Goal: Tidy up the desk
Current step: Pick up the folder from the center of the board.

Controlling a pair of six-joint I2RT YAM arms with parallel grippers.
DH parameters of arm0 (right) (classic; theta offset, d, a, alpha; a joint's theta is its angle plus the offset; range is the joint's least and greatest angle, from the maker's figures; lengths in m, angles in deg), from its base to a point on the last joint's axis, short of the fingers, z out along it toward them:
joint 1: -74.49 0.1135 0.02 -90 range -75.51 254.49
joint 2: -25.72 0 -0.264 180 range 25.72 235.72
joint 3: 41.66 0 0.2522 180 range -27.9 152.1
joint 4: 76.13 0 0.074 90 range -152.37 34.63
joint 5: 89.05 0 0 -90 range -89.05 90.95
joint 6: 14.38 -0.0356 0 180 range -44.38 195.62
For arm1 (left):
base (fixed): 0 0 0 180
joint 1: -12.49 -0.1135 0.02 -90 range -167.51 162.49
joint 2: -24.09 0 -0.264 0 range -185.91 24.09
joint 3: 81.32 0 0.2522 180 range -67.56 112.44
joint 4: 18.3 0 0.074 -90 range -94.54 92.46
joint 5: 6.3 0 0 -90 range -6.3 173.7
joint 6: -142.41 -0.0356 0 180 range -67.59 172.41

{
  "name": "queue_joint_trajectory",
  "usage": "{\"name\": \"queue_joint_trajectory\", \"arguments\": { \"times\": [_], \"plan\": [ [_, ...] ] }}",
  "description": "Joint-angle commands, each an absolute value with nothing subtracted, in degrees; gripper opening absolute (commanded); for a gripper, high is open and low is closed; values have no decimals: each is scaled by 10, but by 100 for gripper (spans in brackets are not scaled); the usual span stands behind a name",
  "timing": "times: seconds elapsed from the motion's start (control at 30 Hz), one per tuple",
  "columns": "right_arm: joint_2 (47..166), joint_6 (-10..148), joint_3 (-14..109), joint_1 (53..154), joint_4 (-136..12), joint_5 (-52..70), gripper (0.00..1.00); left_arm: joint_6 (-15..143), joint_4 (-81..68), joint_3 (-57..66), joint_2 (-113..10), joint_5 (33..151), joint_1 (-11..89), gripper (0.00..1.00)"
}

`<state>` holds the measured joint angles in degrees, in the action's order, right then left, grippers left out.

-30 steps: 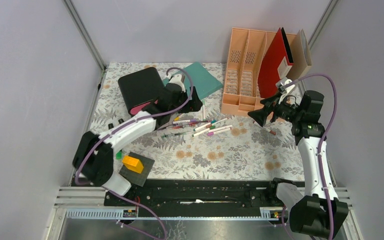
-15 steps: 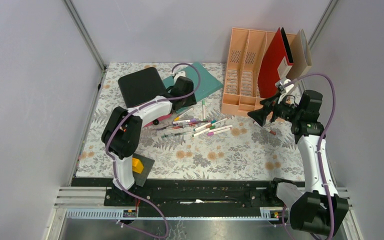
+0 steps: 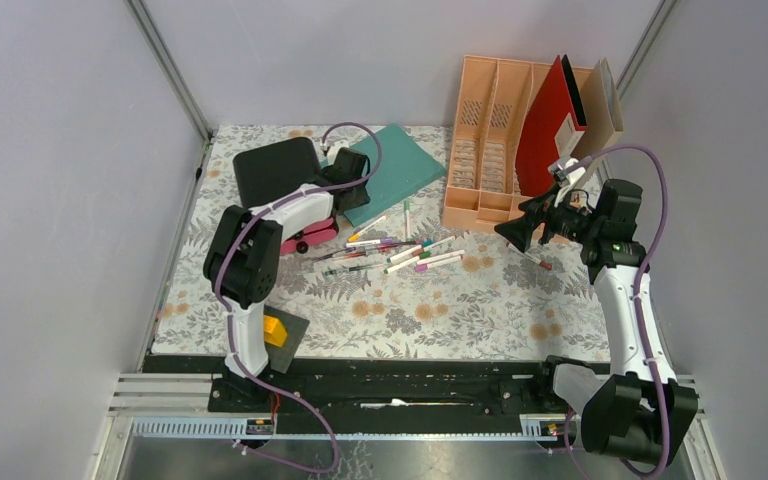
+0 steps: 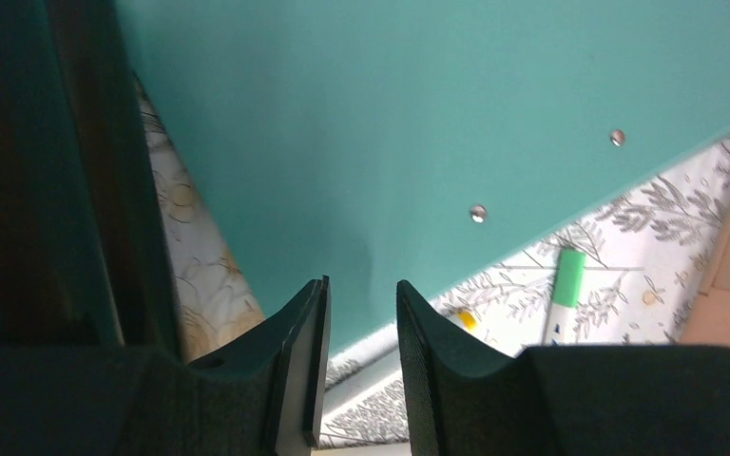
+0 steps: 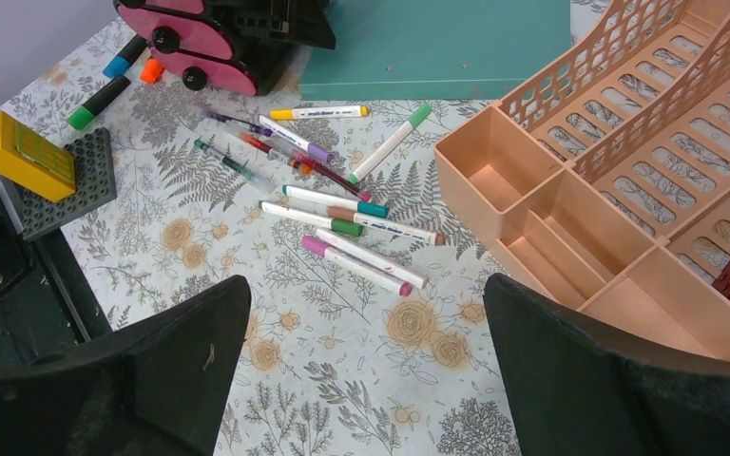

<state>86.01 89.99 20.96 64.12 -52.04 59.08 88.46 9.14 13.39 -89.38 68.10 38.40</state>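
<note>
Right wrist view, markers (image 5: 342,223) with print too small to read; right pincer (image 5: 361,285) wide; left pincer (image 4: 361,282) narrow, above teal folder (image 4: 390,114)

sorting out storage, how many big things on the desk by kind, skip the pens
folders: 3 (teal folder, red folder, beige folder)
file rack: 1
drawer box: 1
toy bricks: 2 (yellow block, dark base plate)
total: 7
</note>
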Motion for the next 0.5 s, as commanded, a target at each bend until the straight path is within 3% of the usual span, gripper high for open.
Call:
{"name": "queue_joint_trajectory", "arguments": {
  "times": [0.0,0.47],
  "plan": [
    [861,910,215,645,-519,600,100,904,108,123,-878,635,338,36],
    [863,912,215,645,-518,607,100,969,56,34,-840,746,303,56]
  ]
}}
